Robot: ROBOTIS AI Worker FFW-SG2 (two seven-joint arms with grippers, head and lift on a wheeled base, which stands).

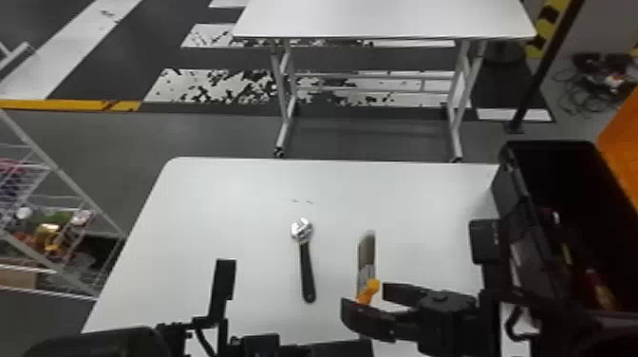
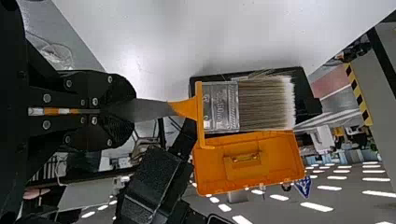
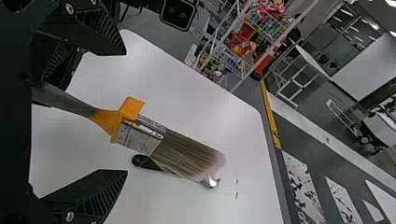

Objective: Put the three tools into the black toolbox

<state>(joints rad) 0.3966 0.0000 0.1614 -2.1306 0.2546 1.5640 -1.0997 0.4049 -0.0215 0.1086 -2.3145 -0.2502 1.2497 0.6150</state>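
Paintbrush (image 1: 366, 254) held above a white tabletop (image 1: 213, 199)

At the near edge, my left gripper (image 1: 342, 349) has its fingers clenched on the brush's handle. The adjustable wrench (image 1: 307, 270) lies on the tabletop. Right of it, my right gripper (image 1: 365, 300) has its fingers spread around the brush, released. Far right, the black toolbox (image 1: 517, 194) stands open, a red-and-yellow item (image 1: 600, 289) inside.
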